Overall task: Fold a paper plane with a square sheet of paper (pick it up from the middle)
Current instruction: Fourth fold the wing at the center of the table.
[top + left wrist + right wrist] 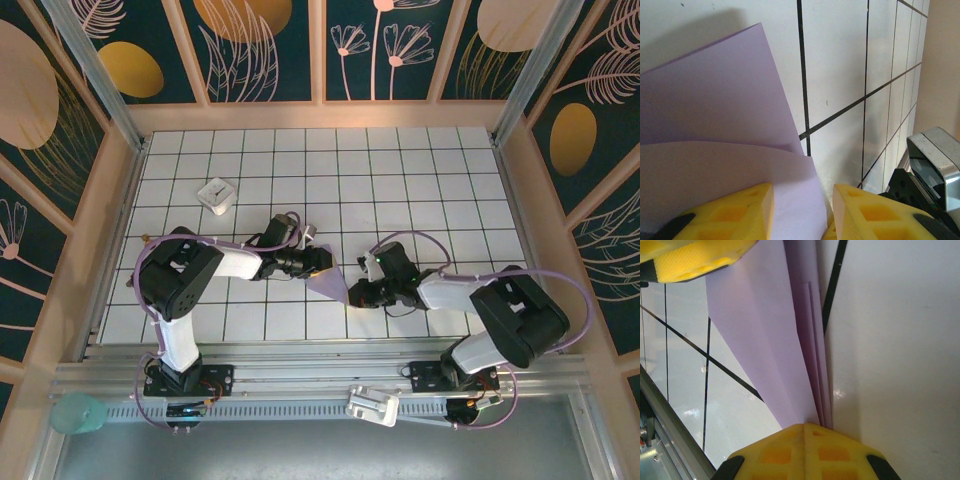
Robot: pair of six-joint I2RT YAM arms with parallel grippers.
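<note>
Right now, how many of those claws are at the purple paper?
2. The right gripper is pinched shut on the purple paper's folded end; the left gripper has its open fingers either side of another part.

Both arms bend inward, wrists low, nearly nose to nose. Left gripper (pixel 802 200) holds its jaws partly apart; right gripper (pixel 804 427) is pinched tight on the folded lavender-purple paper (pixel 765 340).

From above, the thin lavender-purple folded paper (pixel 334 284) lies largely in view between the left gripper (pixel 323 264) and right gripper (pixel 356 293). Ahead of the right gripper, its far end runs off the wrist view's top edge.
</note>
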